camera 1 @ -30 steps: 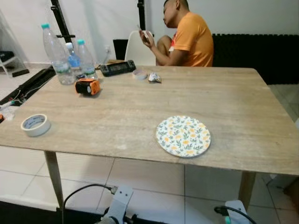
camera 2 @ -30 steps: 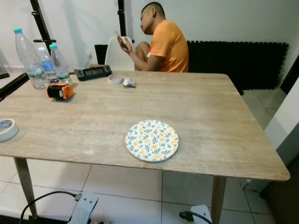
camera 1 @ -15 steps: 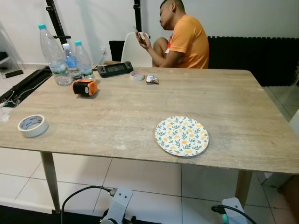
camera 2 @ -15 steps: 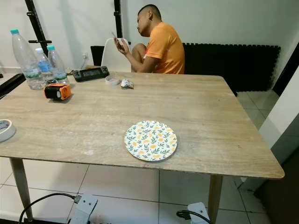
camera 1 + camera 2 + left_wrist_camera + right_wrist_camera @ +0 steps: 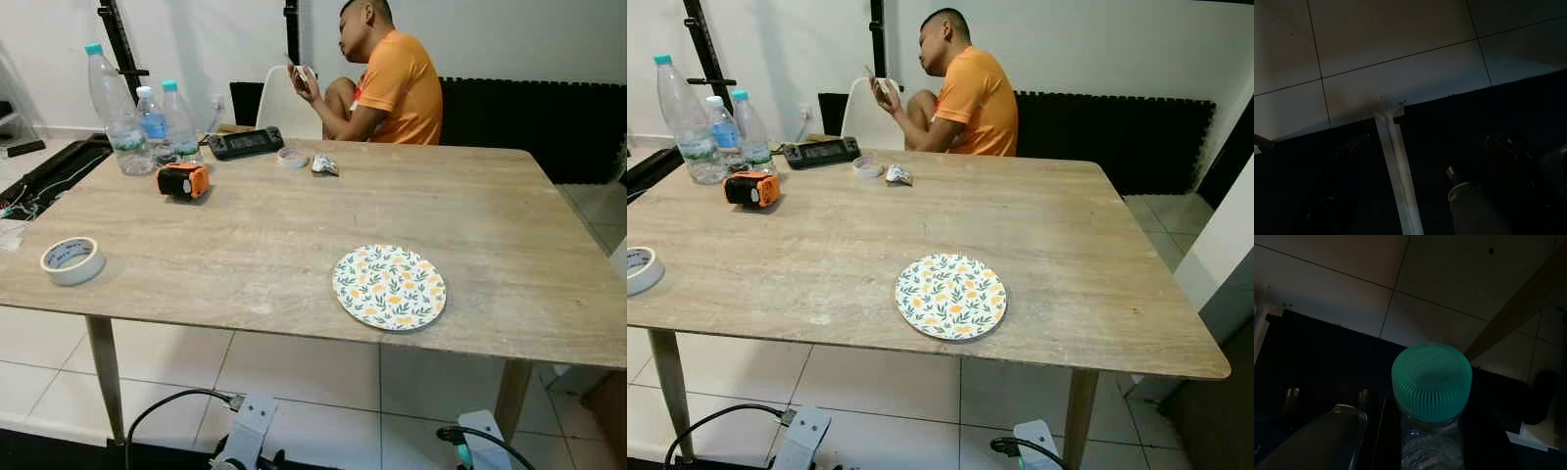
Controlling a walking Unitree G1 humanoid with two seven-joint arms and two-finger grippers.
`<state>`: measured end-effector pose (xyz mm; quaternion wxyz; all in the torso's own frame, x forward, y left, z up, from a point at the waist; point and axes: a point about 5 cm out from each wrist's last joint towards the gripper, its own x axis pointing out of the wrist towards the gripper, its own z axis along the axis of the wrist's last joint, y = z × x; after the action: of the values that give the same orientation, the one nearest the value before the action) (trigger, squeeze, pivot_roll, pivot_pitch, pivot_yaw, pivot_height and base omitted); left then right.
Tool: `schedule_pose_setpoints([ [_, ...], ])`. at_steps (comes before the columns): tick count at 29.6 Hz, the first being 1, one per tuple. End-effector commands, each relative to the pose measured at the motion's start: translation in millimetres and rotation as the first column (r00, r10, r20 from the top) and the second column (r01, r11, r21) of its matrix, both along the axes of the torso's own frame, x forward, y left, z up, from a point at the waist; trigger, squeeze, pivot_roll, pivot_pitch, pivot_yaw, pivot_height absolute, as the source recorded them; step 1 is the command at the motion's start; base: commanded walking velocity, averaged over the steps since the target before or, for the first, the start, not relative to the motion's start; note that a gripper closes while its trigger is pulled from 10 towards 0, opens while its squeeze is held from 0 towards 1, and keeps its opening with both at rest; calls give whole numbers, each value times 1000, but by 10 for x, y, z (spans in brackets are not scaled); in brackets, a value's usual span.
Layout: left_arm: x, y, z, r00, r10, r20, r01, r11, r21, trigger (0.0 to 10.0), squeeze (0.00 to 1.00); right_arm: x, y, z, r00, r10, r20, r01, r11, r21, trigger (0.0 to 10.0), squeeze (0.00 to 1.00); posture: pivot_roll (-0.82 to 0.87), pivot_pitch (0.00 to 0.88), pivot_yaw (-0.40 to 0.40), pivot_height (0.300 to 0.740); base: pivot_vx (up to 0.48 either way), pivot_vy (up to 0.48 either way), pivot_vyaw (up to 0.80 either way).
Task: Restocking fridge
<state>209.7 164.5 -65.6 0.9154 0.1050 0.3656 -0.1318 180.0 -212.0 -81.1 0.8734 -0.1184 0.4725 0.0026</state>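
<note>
Floral plate [image 5: 389, 286] on wooden table [image 5: 245, 235], 3 bottles [image 5: 142, 122]

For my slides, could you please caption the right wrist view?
Right gripper holding a clear bottle with a green cap above a tiled floor.

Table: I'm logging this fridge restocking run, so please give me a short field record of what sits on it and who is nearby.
surface: wooden table
near edge: floral plate
robot's left edge: tape roll
far left corner: three water bottles, upright, caps on
beside them: orange-and-black device
person: seated at far side, looking at something held
right wrist view: green-capped bottle close up, above tiled floor
</note>
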Motion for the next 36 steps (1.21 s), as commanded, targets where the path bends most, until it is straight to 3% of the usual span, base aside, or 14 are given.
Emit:
schedule_pose_setpoints([
  [1, -29, -10, -14, 1000, -2, -3, 2, 1000, -2, 10000, 0, -22, -11, -7, 1000, -16, 1, 16, 1000, 7, 10000, 0, -70, 36, -21, 740, 0, 0, 0],
  [10, -18, 2, -11, 1000, -1, -10, 1, 1000, -7, 10000, 0, -41, -19, -15, 1000, -23, -3, 23, 1000, 4, 10000, 0, -73, 33, -10, 740, 0, 0, 0],
  [16, -10, 21, -9, 1000, -14, -18, 14, 1000, 8, 10000, 0, -48, -17, -19, 1000, -27, -3, 27, 1000, 4, 10000, 0, -76, 28, -1, 740, 0, -480, 0],
  [36, 12, 11, 1, 1000, -8, -19, 8, 1000, -4, 10000, 0, -71, -18, -29, 999, -30, -11, 30, 1000, 1, 10000, 0, -83, 26, 5, 740, 0, 0, 0],
])
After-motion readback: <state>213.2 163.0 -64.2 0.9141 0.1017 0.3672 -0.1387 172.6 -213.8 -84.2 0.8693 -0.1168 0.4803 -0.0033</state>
